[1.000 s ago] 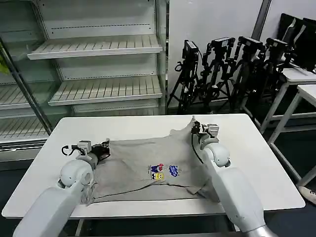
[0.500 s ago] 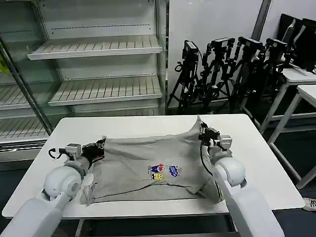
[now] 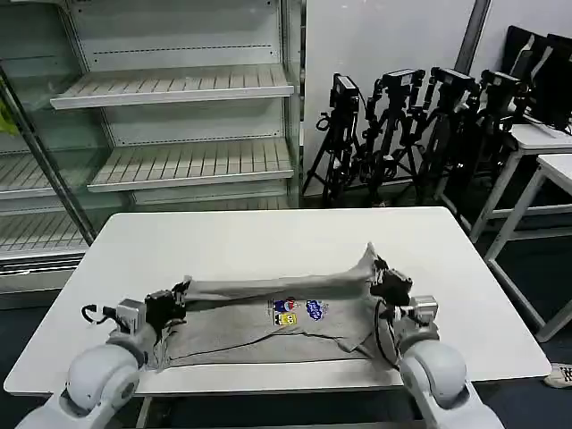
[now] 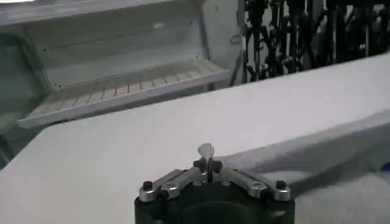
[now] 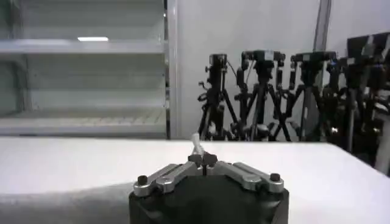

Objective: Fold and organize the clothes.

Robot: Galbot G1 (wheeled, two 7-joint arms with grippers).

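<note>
Your shirt (image 3: 277, 308) is light, limp cotton that sags between pinches, so keep hold at its far corners. Left end effector (image 3: 179, 298) and right end effector (image 3: 379, 277) are each clamped on one corner, raised low over the counter (image 3: 268, 237), the cloth's near half lying flat below them.

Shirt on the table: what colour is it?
Light grey, with a small multicoloured printed patch; the shirt shows best in the head view.
</note>
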